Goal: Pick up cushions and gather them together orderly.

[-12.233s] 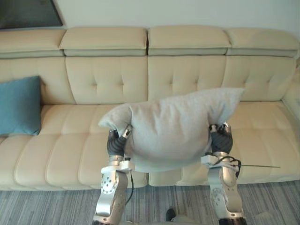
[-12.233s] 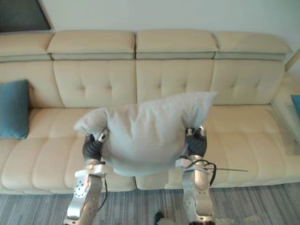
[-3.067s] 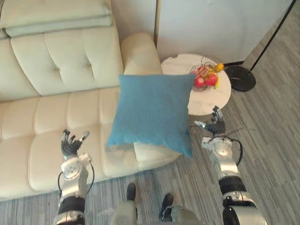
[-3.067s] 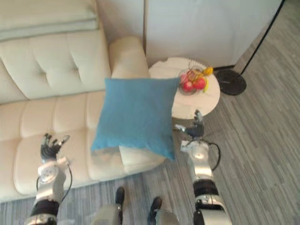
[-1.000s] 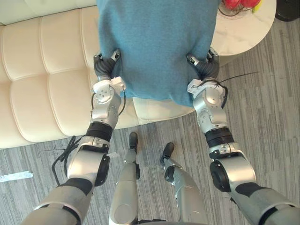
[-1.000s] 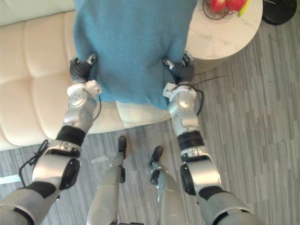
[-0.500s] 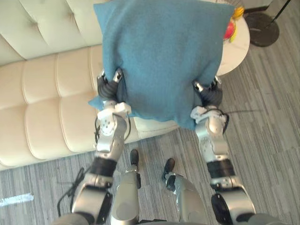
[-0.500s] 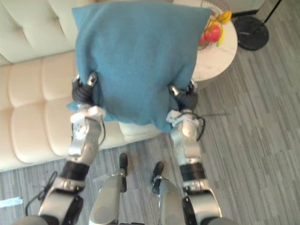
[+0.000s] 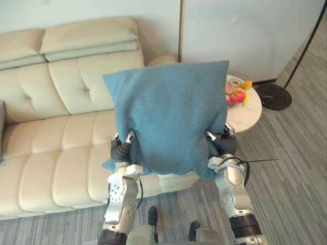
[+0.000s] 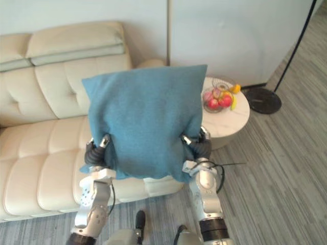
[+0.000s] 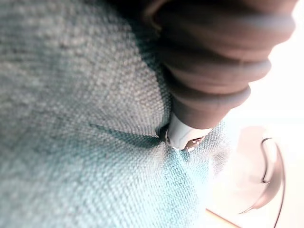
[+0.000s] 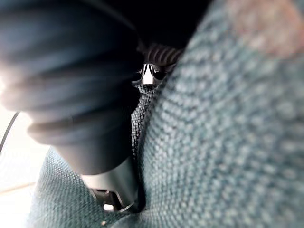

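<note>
A wire bowl (image 10: 220, 79) of red apples (image 10: 218, 101) and a yellow fruit (image 10: 234, 91) sits on the round white side table (image 9: 248, 113), just past the right arm of the cream sofa (image 9: 66, 87). The square teal cushion (image 9: 171, 117), coarsely woven, is held upright before the sofa's right end. The left hand (image 9: 121, 149) and right hand (image 9: 226, 146) pinch its bunched side edges, above the lower corners, thumbs on the near face.

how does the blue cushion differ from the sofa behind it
The blue cushion is teal woven cloth; the sofa is cream, smooth and tufted. The blue cushion hangs upright between the left hand and right hand; the sofa stands on the floor. Both look padded.
</note>
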`<state>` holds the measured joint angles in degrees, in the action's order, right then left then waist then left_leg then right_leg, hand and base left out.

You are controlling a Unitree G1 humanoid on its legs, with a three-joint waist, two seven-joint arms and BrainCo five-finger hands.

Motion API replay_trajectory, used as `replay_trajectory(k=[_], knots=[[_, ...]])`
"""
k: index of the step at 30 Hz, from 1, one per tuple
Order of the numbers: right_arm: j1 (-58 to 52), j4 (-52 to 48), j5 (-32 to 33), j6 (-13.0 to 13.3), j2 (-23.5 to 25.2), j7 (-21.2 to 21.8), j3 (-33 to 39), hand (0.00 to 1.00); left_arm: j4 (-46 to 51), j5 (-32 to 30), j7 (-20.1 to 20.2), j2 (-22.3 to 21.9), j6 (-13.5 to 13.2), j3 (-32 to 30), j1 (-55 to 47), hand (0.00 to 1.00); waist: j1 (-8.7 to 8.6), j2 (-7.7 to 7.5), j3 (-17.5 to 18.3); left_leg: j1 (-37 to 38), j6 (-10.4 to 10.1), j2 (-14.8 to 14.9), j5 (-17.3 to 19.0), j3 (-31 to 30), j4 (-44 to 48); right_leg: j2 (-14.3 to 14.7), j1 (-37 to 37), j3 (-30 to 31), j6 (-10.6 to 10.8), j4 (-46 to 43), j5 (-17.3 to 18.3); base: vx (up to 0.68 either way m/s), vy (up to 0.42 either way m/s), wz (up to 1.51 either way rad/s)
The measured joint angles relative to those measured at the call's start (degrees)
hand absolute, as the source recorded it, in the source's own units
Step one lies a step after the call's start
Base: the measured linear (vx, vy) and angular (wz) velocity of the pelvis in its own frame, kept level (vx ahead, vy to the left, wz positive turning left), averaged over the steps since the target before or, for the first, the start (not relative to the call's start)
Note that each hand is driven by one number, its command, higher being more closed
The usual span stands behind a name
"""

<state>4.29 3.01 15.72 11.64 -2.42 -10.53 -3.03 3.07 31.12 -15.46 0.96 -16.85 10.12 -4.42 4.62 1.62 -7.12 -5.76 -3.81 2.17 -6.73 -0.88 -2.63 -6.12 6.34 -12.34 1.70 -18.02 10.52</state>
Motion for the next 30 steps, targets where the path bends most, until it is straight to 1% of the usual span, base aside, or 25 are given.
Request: replay_trajectory(k=[2,4,5,6,7,8,9,11,12,14,15,16,17,18,19,20,22,23,24,25,26,27,28,29,30], knots=[[-0.6,0.0,0.0,0.0,0.0,0.4,0.0,1.00,0.0,0.0,0.7,0.0,0.1,0.0,-0.9,1.00,0.01,0.00,0.0,-0.6,-0.3,-0.5,-1.2,-2.9,-0.2,-0.1,-0.6,-2.2,-0.4,-0.5,0.6,-0.07,-0.004,0.76],[-1.2,-0.1,0.0,0.0,-0.7,0.4,0.1,1.00,0.1,0.1,0.7,0.0,0.6,0.6,-1.1,1.00,-0.88,0.55,0.2,-3.0,0.6,-0.4,0.6,-2.2,-0.1,-0.9,-0.5,-5.9,-0.5,-2.2,1.7,-0.14,-0.010,1.14],[-1.4,-0.2,0.0,0.0,-1.3,0.4,0.6,1.00,0.2,0.1,0.8,-0.1,1.1,1.0,-1.2,1.00,-1.69,0.91,0.6,-5.5,3.2,1.0,3.3,3.8,1.7,-1.2,-0.5,-9.1,-0.6,-1.3,1.7,-0.13,-0.008,1.25],[-1.3,-0.2,0.1,0.1,-1.7,0.3,1.2,1.00,0.2,0.1,1.2,-0.1,1.1,1.4,-1.2,1.00,-1.90,0.76,0.6,-7.6,4.9,2.8,5.3,10.1,5.0,-2.2,-0.1,-10.4,-1.2,-0.2,1.4,-0.14,0.069,1.33],[-1.3,-0.1,0.1,0.1,-2.2,0.3,1.8,1.00,0.1,0.3,1.5,0.1,1.1,2.3,-1.3,1.00,-1.42,0.98,0.6,-10.8,5.9,5.8,7.6,17.8,11.1,-3.7,0.7,-13.0,-1.6,-0.9,1.3,-0.08,0.118,0.79],[-1.3,0.0,0.1,0.0,-2.2,0.3,2.0,1.00,-0.1,0.5,1.8,0.1,1.1,2.5,-1.3,1.00,-1.45,1.01,0.6,-11.7,6.1,6.7,8.1,19.2,13.3,-4.2,0.7,-13.8,-1.7,-1.1,1.4,-0.08,0.136,0.87],[-1.5,0.1,0.1,0.0,-2.2,0.3,2.5,1.00,-1.2,0.6,2.2,0.4,1.3,2.9,-1.3,1.00,-1.90,0.81,0.7,-13.4,6.8,7.9,8.8,22.4,20.2,-6.3,0.6,-15.8,-1.6,-1.6,1.3,-0.02,0.128,0.76],[-1.9,0.2,0.1,0.0,-2.4,0.3,2.9,1.00,-3.2,0.8,2.4,0.4,1.4,3.3,-1.3,1.00,-2.69,0.90,0.9,-12.8,5.8,11.3,11.0,25.8,25.8,-8.3,-0.9,-17.8,0.1,0.2,-0.2,0.03,0.144,0.67],[-1.9,0.2,0.1,0.0,-2.4,0.3,3.0,1.00,-3.4,1.0,2.5,0.4,1.5,3.5,-1.3,1.00,-2.98,1.17,1.0,-12.3,5.3,12.1,11.3,26.2,25.8,-8.4,-1.4,-18.3,0.4,0.9,-0.7,0.08,0.193,0.54],[-1.9,0.3,0.1,0.0,-2.8,-0.1,3.7,1.00,-3.9,1.8,3.3,0.5,1.5,4.0,-1.1,1.00,-4.21,1.90,2.2,-10.0,3.0,16.3,11.7,30.2,21.1,-9.5,-2.6,-20.4,3.3,5.6,-4.8,0.12,0.318,0.54],[-1.9,0.3,0.1,0.0,-3.0,-0.1,4.1,1.00,-3.9,1.8,3.4,0.4,1.5,4.3,-0.8,1.00,-4.37,2.05,2.4,-10.0,2.4,16.6,11.1,30.7,19.8,-9.7,-2.7,-20.9,3.9,6.3,-5.5,0.14,0.405,0.63],[-1.9,0.4,0.1,-0.1,-3.6,-0.6,5.6,1.00,-4.1,1.8,3.5,0.4,1.6,5.7,0.3,1.00,-4.63,2.78,2.8,-10.2,0.3,17.9,6.6,32.4,16.6,-10.1,-3.2,-22.3,6.3,7.8,-7.2,0.15,0.451,0.78],[-1.9,1.6,0.1,-0.3,-3.3,-1.0,6.5,1.00,-5.7,1.8,3.6,1.2,1.7,6.6,2.0,1.00,-4.67,1.00,2.4,-10.5,-1.3,15.8,5.7,32.6,18.2,-12.2,-4.6,-22.5,7.3,9.6,-9.8,0.15,0.467,0.74],[-1.9,2.2,0.1,-0.5,-3.0,-1.0,6.6,1.00,-6.2,2.0,3.6,1.7,1.8,6.7,2.3,1.00,-4.71,0.33,2.5,-11.0,-0.3,15.2,6.4,32.5,19.1,-12.6,-4.9,-22.2,7.2,10.6,-11.2,0.14,0.477,0.68],[-2.0,2.6,0.0,-1.0,-2.0,-1.0,6.7,1.00,-6.7,2.7,3.6,3.5,2.2,6.7,2.3,1.00,-4.77,-0.66,2.9,-13.9,2.2,14.9,9.5,31.2,24.2,-13.1,-6.0,-21.5,7.1,13.0,-14.6,0.15,0.480,0.49],[-2.0,2.6,0.0,-1.0,-1.1,-0.9,6.6,1.00,-7.1,2.8,3.6,4.6,2.2,6.7,2.3,1.00,-4.69,-0.94,2.9,-15.6,3.2,14.9,12.0,30.0,28.2,-13.3,-6.8,-20.9,7.6,14.0,-15.9,0.14,0.474,0.53],[-2.0,2.6,0.1,-1.2,0.6,-0.9,6.1,1.00,-7.3,2.8,3.6,6.3,2.2,6.6,1.8,1.00,-3.28,-1.67,2.8,-17.8,4.3,14.9,18.0,29.3,35.4,-14.6,-7.8,-19.7,8.5,14.0,-17.3,0.15,0.479,0.21],[-2.0,2.6,0.1,-1.2,0.6,-0.8,5.8,1.00,-7.3,2.8,3.6,6.7,2.2,6.6,1.8,1.00,-2.93,-1.63,2.8,-18.4,4.3,14.3,19.8,28.8,36.5,-15.4,-7.1,-18.5,8.2,12.1,-17.4,0.14,0.602,0.13],[-2.1,2.6,0.2,-1.4,0.5,-0.7,5.7,1.00,-7.3,2.8,3.6,6.8,2.3,6.6,1.7,1.00,-2.82,-1.60,2.8,-18.9,4.7,13.3,21.2,28.5,36.4,-16.4,-4.0,-13.5,4.9,7.4,-17.2,0.06,0.350,0.17],[-2.1,2.6,0.2,-1.4,0.5,-0.6,5.7,1.00,-7.3,2.7,3.6,6.9,2.3,6.6,1.6,1.00,-2.96,-1.52,2.7,-18.9,4.4,12.9,21.6,27.8,35.7,-16.3,-2.2,-9.7,4.2,4.3,-15.5,0.10,0.439,0.58],[-2.8,2.6,0.3,-1.4,0.6,-0.6,5.7,1.00,-7.3,2.7,3.6,6.9,2.8,6.6,1.4,1.00,-4.53,-1.94,2.5,-17.7,4.3,10.1,21.4,25.7,32.2,-12.7,2.1,1.8,5.1,-6.3,-7.5,0.08,0.213,0.64],[-3.0,2.6,0.3,-1.5,0.6,-0.6,5.7,1.00,-7.3,2.7,3.6,7.0,3.0,6.6,1.4,1.00,-4.86,-2.36,2.3,-16.8,4.6,9.0,21.2,25.4,30.7,-11.5,3.1,3.7,5.3,-8.8,-5.1,0.15,0.278,0.81],[-3.4,2.6,0.5,-1.5,0.7,-0.4,5.8,1.00,-7.3,2.7,3.6,7.3,3.4,6.6,1.4,1.00,-5.34,-3.68,1.7,-13.6,5.8,5.9,20.4,24.9,26.3,-7.9,5.4,6.7,4.5,-12.6,0.3,0.14,0.128,0.39],[-3.5,2.6,0.5,-1.5,0.7,-0.2,5.8,1.00,-7.3,2.7,3.6,7.3,3.4,6.6,1.3,1.00,-5.41,-3.82,1.7,-12.8,6.3,5.1,20.2,24.7,25.2,-6.5,6.2,7.4,4.3,-13.1,1.5,0.18,0.124,0.39],[-3.8,2.6,0.6,-1.4,0.7,0.4,6.1,1.00,-7.3,2.6,3.6,7.3,3.5,6.7,1.4,1.00,-5.83,-3.90,1.8,-10.4,6.4,3.4,19.5,24.4,22.0,-2.0,8.7,8.8,3.5,-13.3,4.3,0.20,0.067,0.29]])
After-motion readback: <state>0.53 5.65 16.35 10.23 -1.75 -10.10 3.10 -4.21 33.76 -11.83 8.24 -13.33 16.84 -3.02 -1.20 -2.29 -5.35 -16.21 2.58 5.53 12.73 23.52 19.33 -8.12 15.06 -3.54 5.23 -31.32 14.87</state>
